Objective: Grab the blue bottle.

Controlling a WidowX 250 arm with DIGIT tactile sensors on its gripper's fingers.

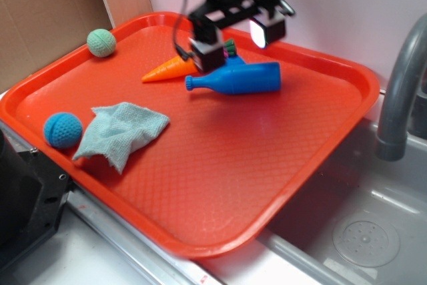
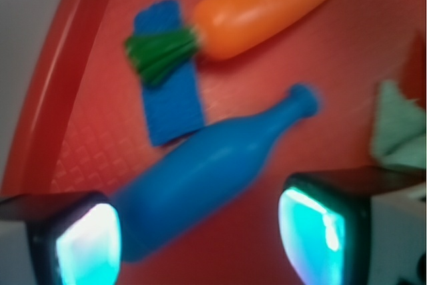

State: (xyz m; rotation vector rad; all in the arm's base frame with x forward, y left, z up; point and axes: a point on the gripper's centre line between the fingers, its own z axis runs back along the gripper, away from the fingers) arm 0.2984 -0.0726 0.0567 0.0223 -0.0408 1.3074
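Exterior view: a red plastic tray (image 1: 287, 165) with a diamond-textured floor rests beside a grey sink basin (image 1: 373, 231) and its curved grey faucet (image 1: 400, 85). The blue bottle (image 1: 235, 79) lies on its side in the far half of the tray, its narrow neck and rimmed mouth pointing toward the left. Just behind its neck lies an orange toy carrot (image 1: 170, 69), tip to the left, green leaves partly hidden by the arm. The gripper (image 1: 237, 43) of the WidowX hangs directly above the bottle's body, with its fingers spread apart and one pad to each side; no contact with the bottle is visible. Near the left edge lie a blue knitted ball (image 1: 63, 129) and a crumpled pale green cloth (image 1: 123, 131), close together. A green knitted ball (image 1: 101, 42) sits at the far left corner.

Wrist view: the blue bottle (image 2: 207, 171) runs diagonally between the two glowing finger pads (image 2: 87, 245), its base close to the left pad and its mouth up and to the right. The gripper (image 2: 200, 241) is spread wider than the bottle's body. A flat blue sponge (image 2: 170, 108) lies beyond the bottle, its near end meeting the bottle in the picture, with the carrot's (image 2: 260, 15) green leaves overlapping it. A corner of the cloth (image 2: 400, 131) shows at the right edge.
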